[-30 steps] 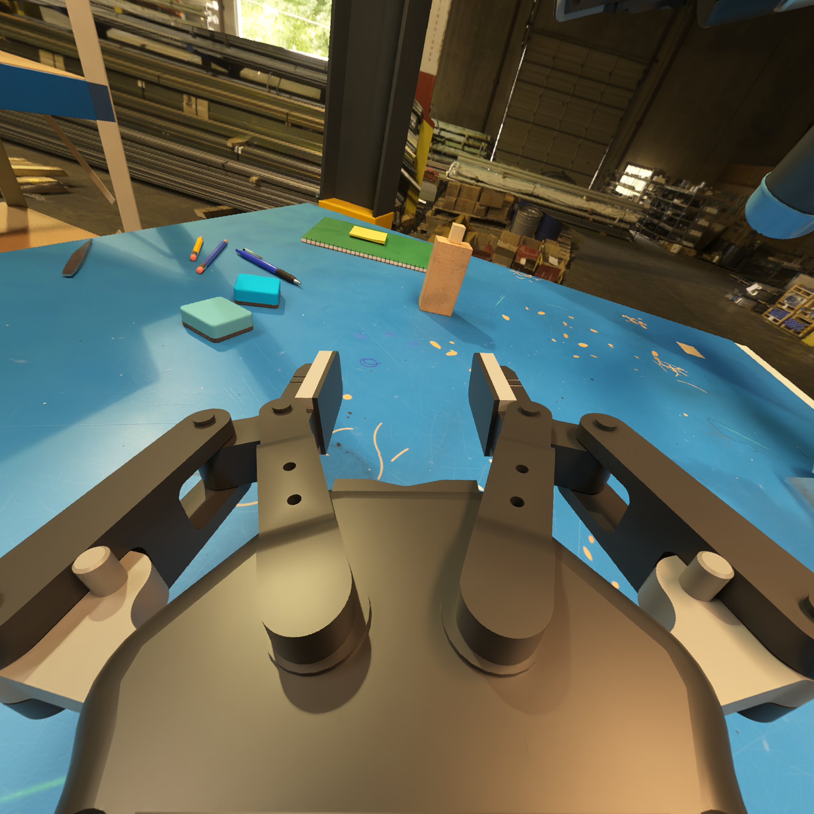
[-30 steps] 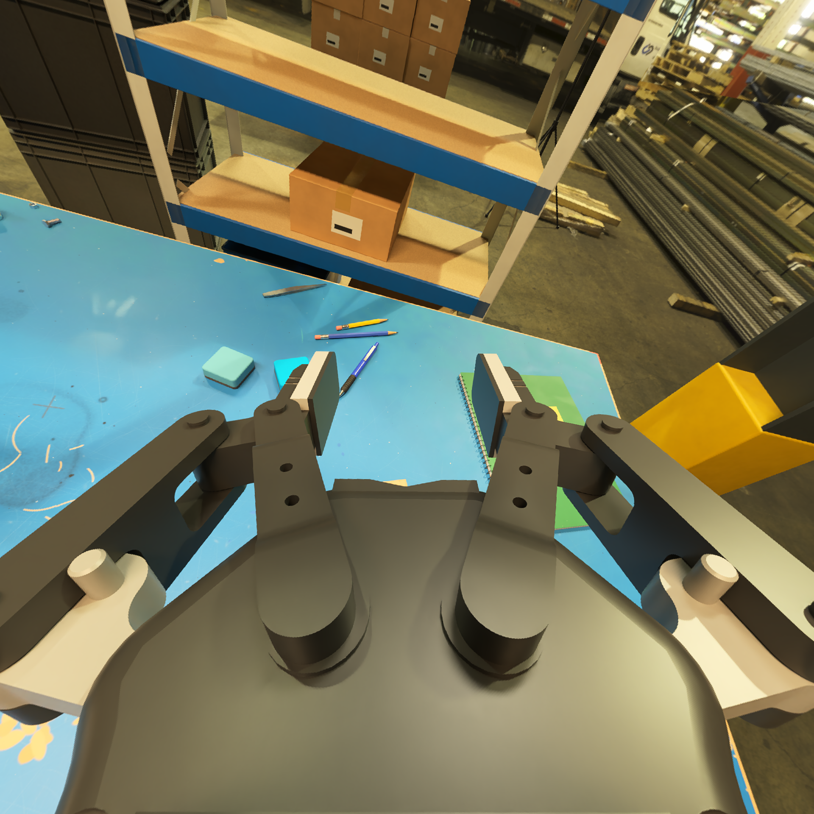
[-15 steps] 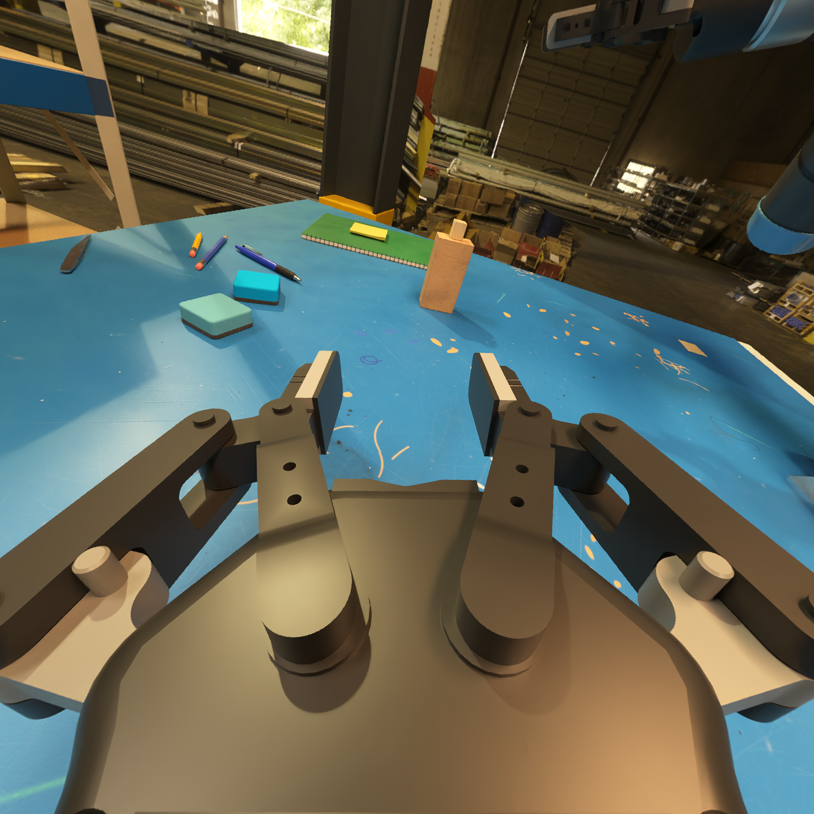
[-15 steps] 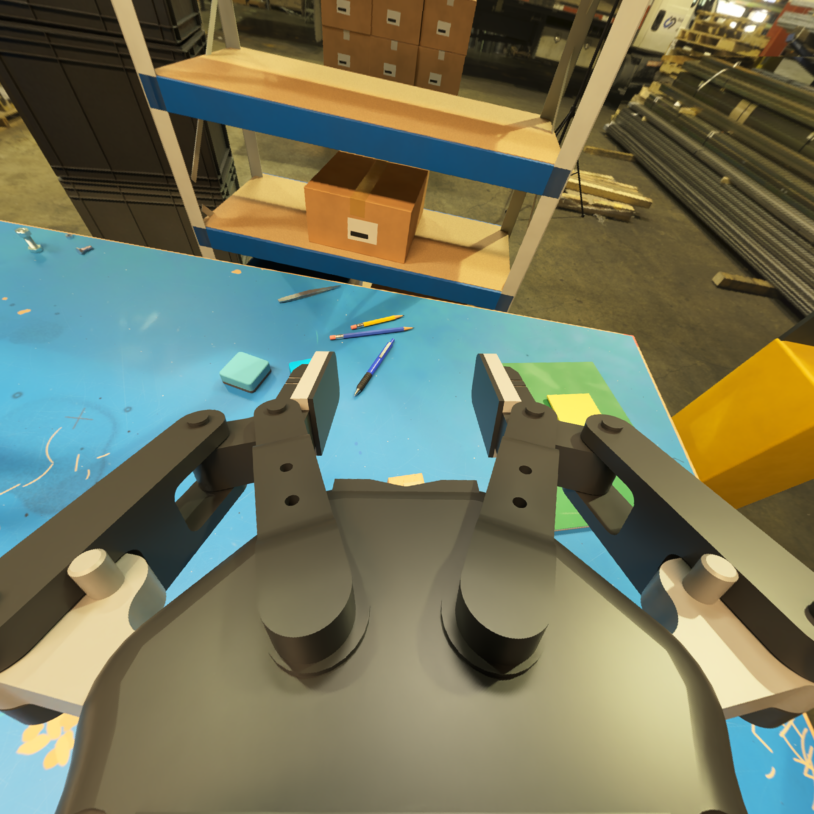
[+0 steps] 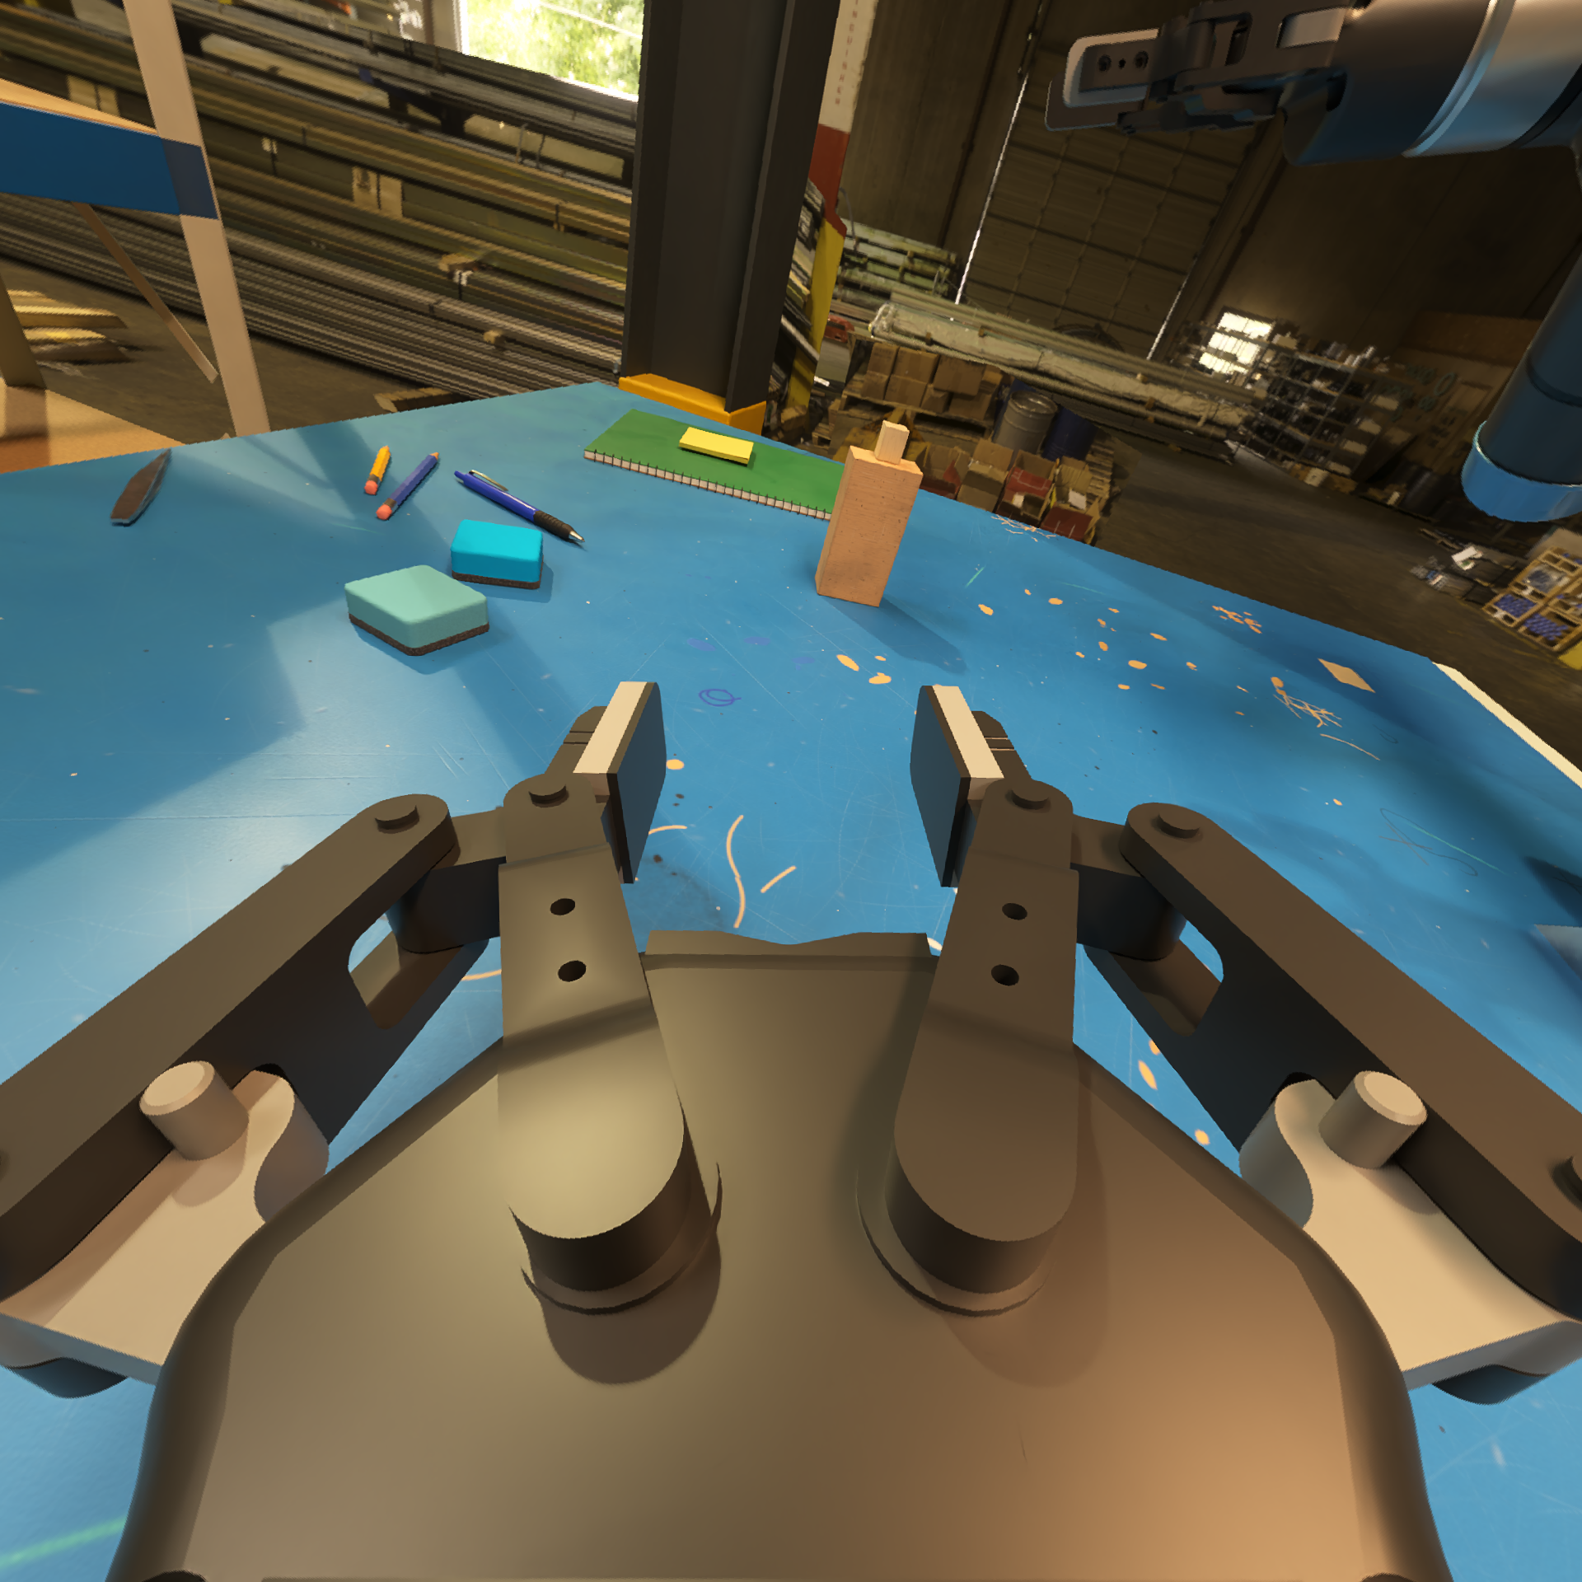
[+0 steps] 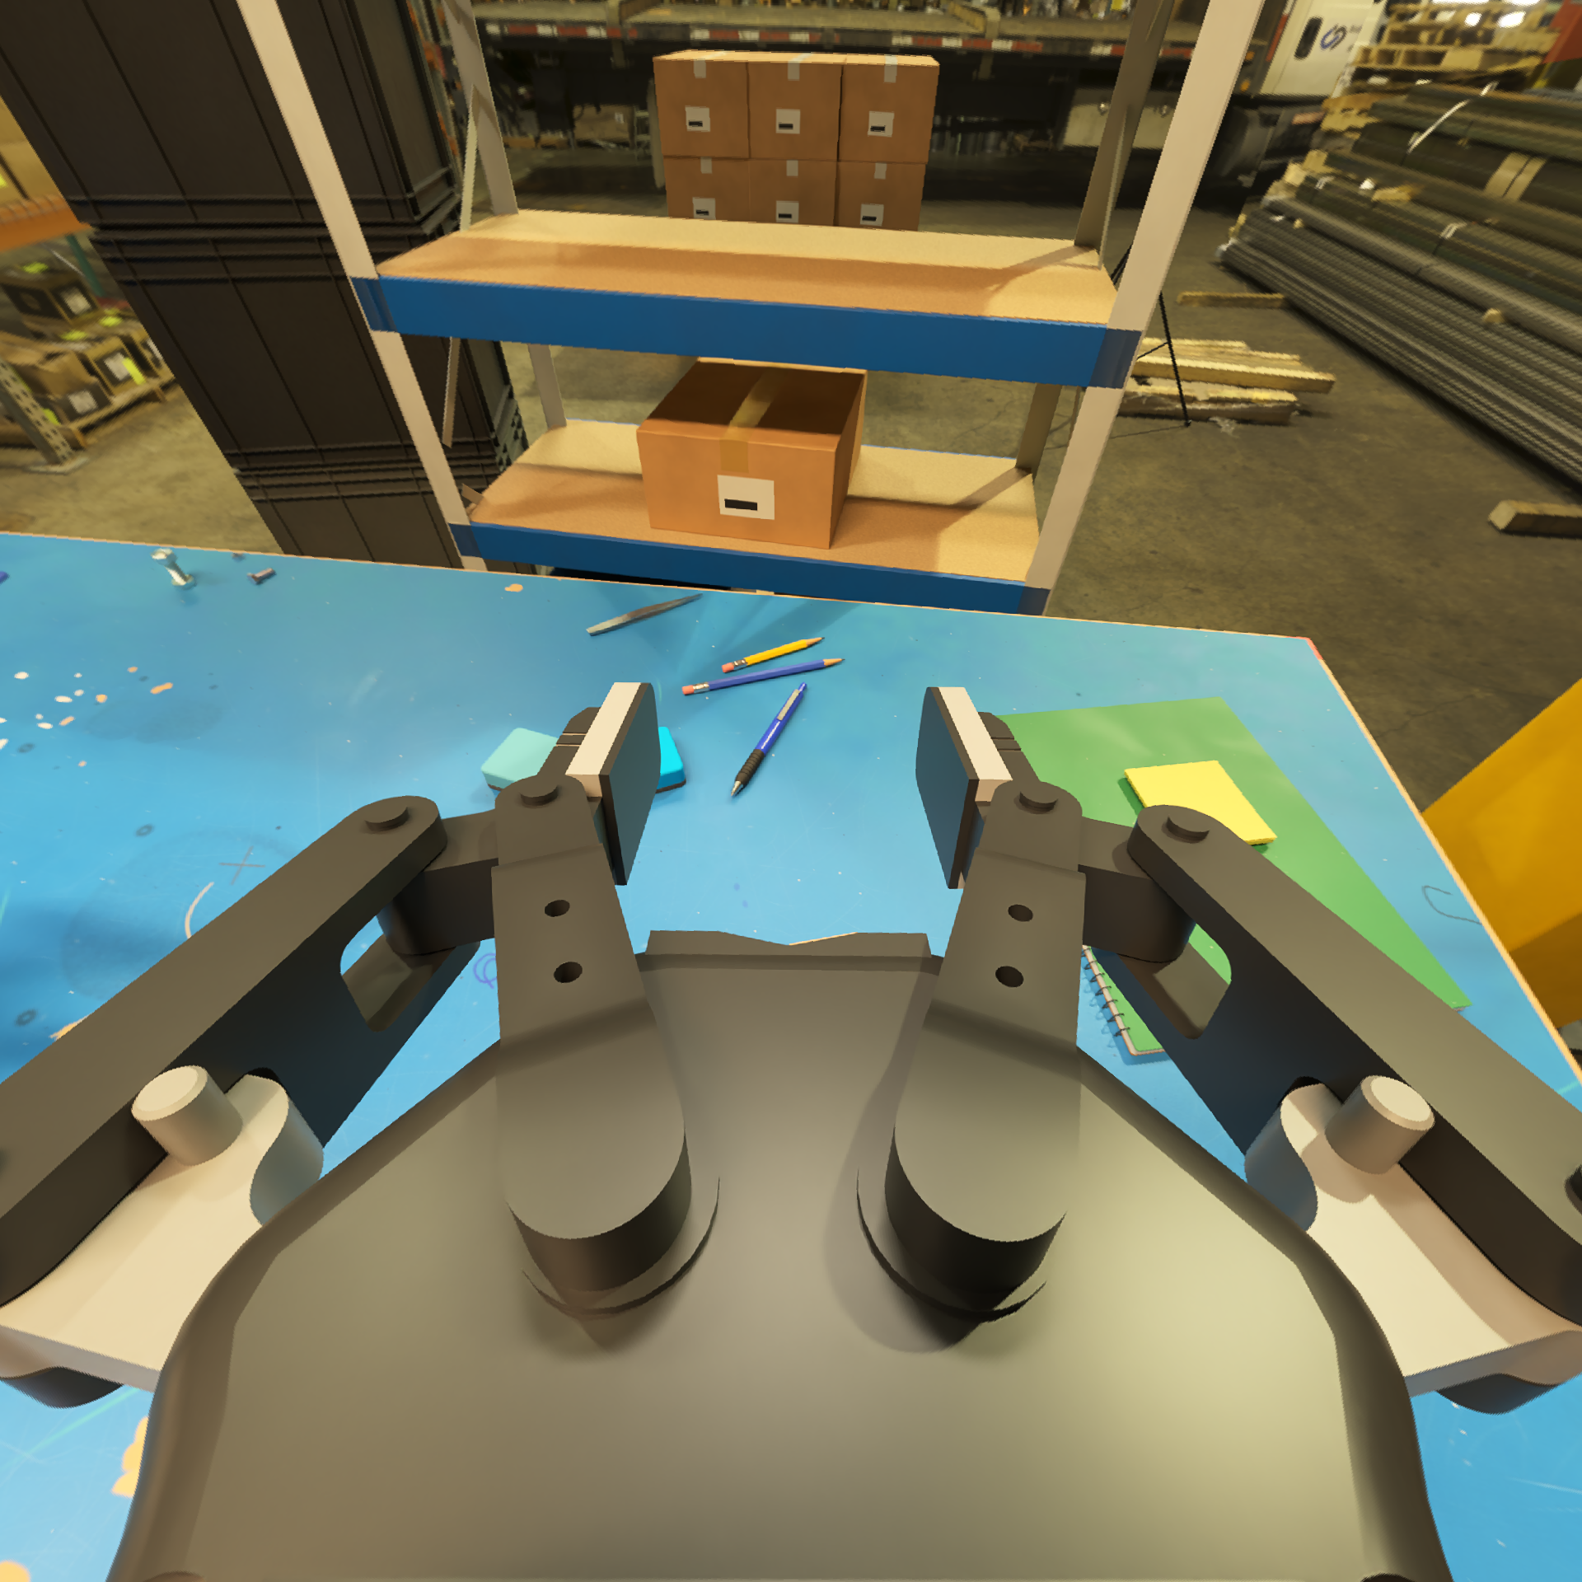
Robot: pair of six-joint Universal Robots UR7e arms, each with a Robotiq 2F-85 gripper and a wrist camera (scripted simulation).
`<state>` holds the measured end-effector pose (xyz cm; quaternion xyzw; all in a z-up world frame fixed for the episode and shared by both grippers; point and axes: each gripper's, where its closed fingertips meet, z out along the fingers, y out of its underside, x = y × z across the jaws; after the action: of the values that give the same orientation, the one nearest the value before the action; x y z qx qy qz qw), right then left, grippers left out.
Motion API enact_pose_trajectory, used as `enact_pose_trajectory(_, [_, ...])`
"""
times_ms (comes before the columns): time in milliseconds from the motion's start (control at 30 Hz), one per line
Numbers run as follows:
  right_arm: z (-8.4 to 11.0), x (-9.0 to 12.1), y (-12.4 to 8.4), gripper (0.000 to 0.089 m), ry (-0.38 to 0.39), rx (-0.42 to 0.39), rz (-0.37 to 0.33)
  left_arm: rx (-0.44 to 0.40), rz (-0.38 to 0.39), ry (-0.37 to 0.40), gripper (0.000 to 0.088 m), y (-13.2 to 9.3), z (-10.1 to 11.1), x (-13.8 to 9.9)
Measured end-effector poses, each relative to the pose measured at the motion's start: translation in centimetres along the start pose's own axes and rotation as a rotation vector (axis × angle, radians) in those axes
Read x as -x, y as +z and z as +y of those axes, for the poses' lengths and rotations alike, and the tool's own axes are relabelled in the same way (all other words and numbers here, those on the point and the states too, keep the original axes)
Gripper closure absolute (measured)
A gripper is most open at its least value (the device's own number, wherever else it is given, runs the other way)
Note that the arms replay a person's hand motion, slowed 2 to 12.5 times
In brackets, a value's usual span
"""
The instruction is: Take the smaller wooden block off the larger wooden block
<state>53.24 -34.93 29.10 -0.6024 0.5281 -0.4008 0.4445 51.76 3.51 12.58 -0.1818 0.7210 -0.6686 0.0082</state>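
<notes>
In the left wrist view a tall larger wooden block stands upright on the blue table, with the smaller wooden block on its top. My left gripper is open and empty, low over the table, well short of the blocks. The right arm's gripper shows high above the blocks at the top right. In the right wrist view my right gripper is open and empty, high over the table. Only a thin sliver of wood shows at the gripper body's edge.
Two erasers, teal and cyan, a blue pen, two pencils, a green notebook with a yellow pad, and a metal file lie at the table's far side. Shelving with a cardboard box stands beyond the edge.
The right gripper has swung round, its view turning toward the shelving, and it has come into the left wrist view above the blocks. The left gripper has barely moved.
</notes>
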Motion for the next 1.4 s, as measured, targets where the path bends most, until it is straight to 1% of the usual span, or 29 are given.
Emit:
enact_pose_trajectory(267, [-0.2,-0.2,-0.1,0.0351,0.059,-0.048,-0.038,0.006,0.0,-0.001,0.0361,0.2,0.2,0.0])
enact_pose_trajectory(700, [-0.5,-0.9,-0.4,0.0351,0.102,-0.095,-0.061,0.017,0.001,-0.002,0.036,0.5,0.5,0.0])
enact_pose_trajectory(1067, [-1.8,-0.2,-0.6,0.0352,0.14,-0.175,-0.14,0.028,0.004,-0.001,0.036,0.8,0.7,-0.1])
enact_pose_trajectory(1400, [-3.1,-0.1,-1.0,0.0352,0.179,-0.244,-0.185,0.035,0.005,0.001,0.036,1.0,0.9,-0.1])
